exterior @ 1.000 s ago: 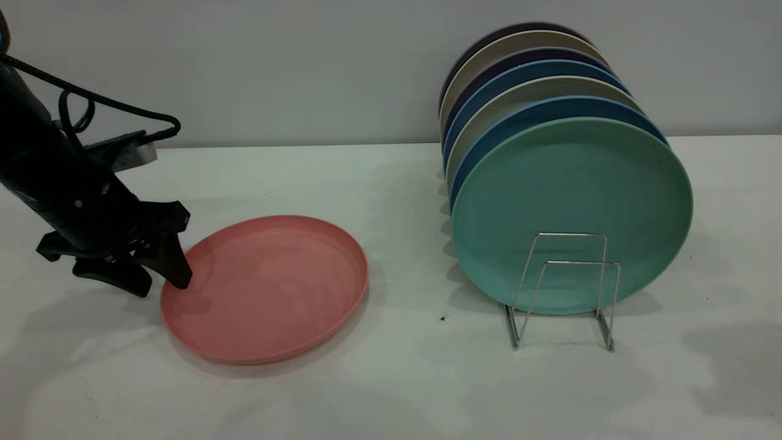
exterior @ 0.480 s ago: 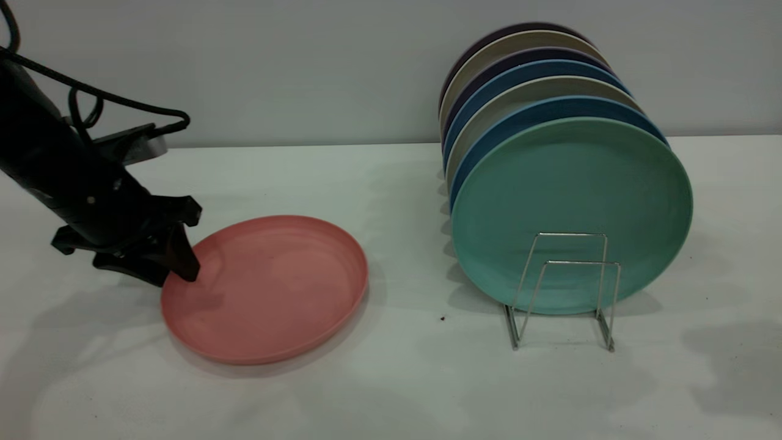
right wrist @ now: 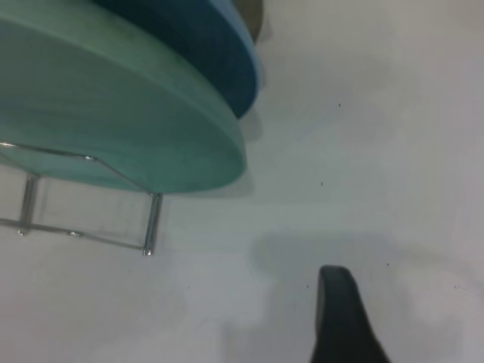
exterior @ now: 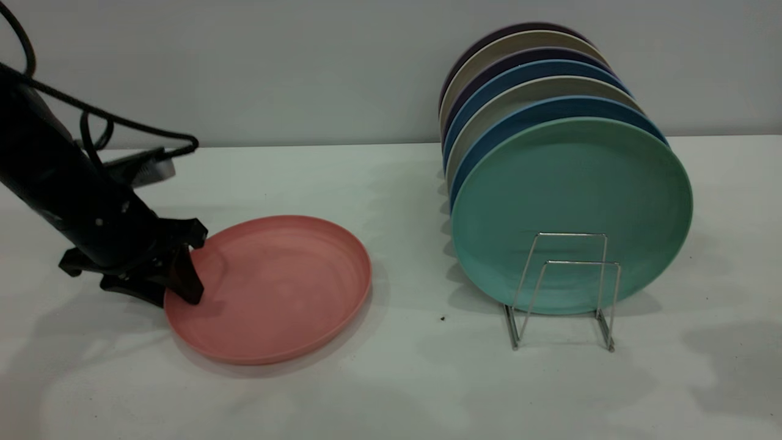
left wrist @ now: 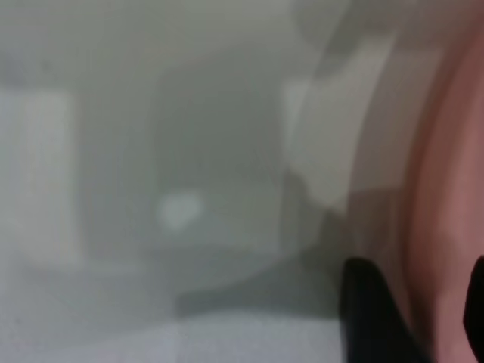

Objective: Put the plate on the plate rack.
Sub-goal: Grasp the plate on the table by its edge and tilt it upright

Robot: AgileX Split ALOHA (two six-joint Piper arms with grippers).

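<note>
One pink plate point(exterior: 275, 287), its near-left rim between the left gripper point(exterior: 168, 287)'s parted jaws; seven plates racked.

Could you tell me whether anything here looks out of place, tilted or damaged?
Nothing looks damaged or spilled. The pink plate lies flat on the table instead of in the rack, whose front slots are free. The left gripper straddles the plate's near-left rim, jaws open. A small dark speck sits between plate and rack.
</note>
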